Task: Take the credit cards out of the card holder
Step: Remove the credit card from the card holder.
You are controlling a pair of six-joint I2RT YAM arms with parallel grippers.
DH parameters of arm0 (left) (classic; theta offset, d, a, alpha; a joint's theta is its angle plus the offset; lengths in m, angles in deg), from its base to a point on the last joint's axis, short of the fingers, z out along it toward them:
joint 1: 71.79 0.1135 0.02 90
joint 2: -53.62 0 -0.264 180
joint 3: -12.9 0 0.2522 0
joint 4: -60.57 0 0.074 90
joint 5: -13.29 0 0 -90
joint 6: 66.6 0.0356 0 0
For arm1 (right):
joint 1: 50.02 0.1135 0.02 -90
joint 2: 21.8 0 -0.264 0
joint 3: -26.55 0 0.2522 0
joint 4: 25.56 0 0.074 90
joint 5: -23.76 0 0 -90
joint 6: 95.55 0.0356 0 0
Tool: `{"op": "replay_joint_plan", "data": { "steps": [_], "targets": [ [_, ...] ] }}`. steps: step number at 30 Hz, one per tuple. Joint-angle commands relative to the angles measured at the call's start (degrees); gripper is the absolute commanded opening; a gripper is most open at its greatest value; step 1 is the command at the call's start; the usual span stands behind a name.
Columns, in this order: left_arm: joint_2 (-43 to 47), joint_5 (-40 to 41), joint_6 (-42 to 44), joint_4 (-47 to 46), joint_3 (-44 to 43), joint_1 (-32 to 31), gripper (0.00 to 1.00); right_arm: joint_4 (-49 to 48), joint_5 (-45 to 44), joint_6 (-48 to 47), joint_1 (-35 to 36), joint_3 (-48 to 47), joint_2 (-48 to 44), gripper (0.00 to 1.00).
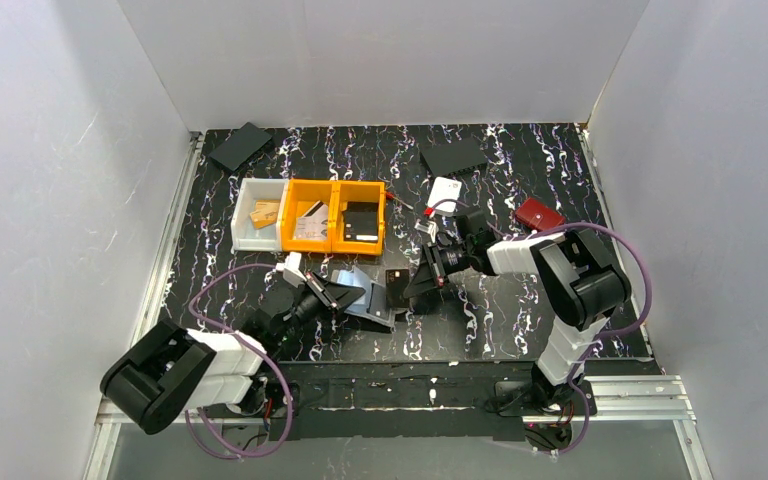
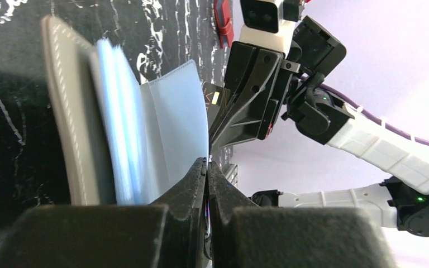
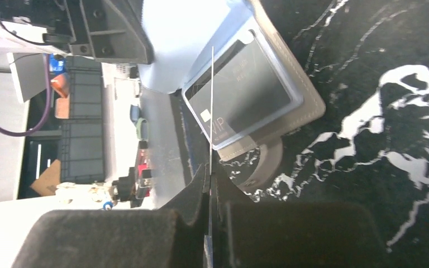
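Note:
The grey-taupe card holder (image 1: 368, 300) is held open over the black marbled mat between my two grippers. My left gripper (image 2: 208, 163) is shut on the edge of its pale blue inner leaf (image 2: 173, 123), which stands up from the grey cover (image 2: 70, 123). My right gripper (image 3: 209, 170) is shut on a thin dark credit card (image 3: 211, 100), seen edge-on in its own view and as a dark card with a gold chip (image 2: 215, 98) in the left wrist view. A second dark card marked VIP (image 3: 246, 95) sits in the holder's clear pocket.
Two orange bins (image 1: 335, 215) and a white bin (image 1: 258, 228) stand behind the holder. A small white case (image 1: 445, 192) and a red wallet (image 1: 538, 214) lie behind the right gripper (image 1: 422, 283). Black pads (image 1: 241, 146) (image 1: 453, 155) rest near the back wall.

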Motion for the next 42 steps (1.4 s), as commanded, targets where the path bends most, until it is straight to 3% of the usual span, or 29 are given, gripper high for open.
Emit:
{"op": "replay_joint_plan", "data": {
  "steps": [1,8,12,17,21,24,26,28,31,34,38,42],
  "targets": [
    [3.57,2.58,2.40,8.22,3.02,0.52,0.00,6.91,-2.69,-8.41,-0.55,-2.63,0.36,0.01],
    [8.96,8.02,1.61,25.10,6.28,1.31,0.00,9.66,-3.52,-11.34,-0.65,-3.46,-0.35,0.01],
    [15.96,9.43,0.91,38.86,4.64,1.32,0.10,10.21,-3.01,-11.92,-0.65,-3.86,-0.13,0.01],
    [26.56,10.26,2.82,63.88,-2.53,1.32,0.28,10.55,-2.54,-12.54,-0.65,-4.07,-0.76,0.01],
    [37.62,17.54,5.92,85.68,-9.81,1.16,0.39,10.59,-2.28,-12.80,-0.65,-4.13,-1.33,0.01],
    [45.70,21.64,7.74,94.81,-12.65,1.20,0.48,10.76,-1.85,-13.10,-0.67,-4.35,-1.65,0.01],
    [50.14,21.57,9.03,94.26,-12.33,1.21,0.66,10.81,-1.23,-13.44,-0.67,-4.48,-2.14,0.01],
    [53.29,17.08,9.91,88.07,-10.16,1.24,0.96,10.94,-0.53,-13.96,-0.57,-4.53,-2.87,0.01],
    [53.91,4.33,12.66,69.09,-5.27,1.40,0.98,10.92,0.71,-14.75,-0.57,-4.53,-4.06,0.01],
    [47.01,-4.15,14.38,54.86,-5.40,1.41,0.98,10.71,2.68,-15.54,-0.57,-4.44,-4.87,0.01],
    [33.71,-12.56,19.99,49.94,-12.90,1.24,0.96,9.94,5.48,-16.20,-0.48,-4.35,-5.23,0.01],
    [24.56,-14.87,22.67,45.29,-18.04,0.92,0.94,12.75,8.08,-20.34,-0.48,-5.40,-5.26,0.01]
  ]
}}
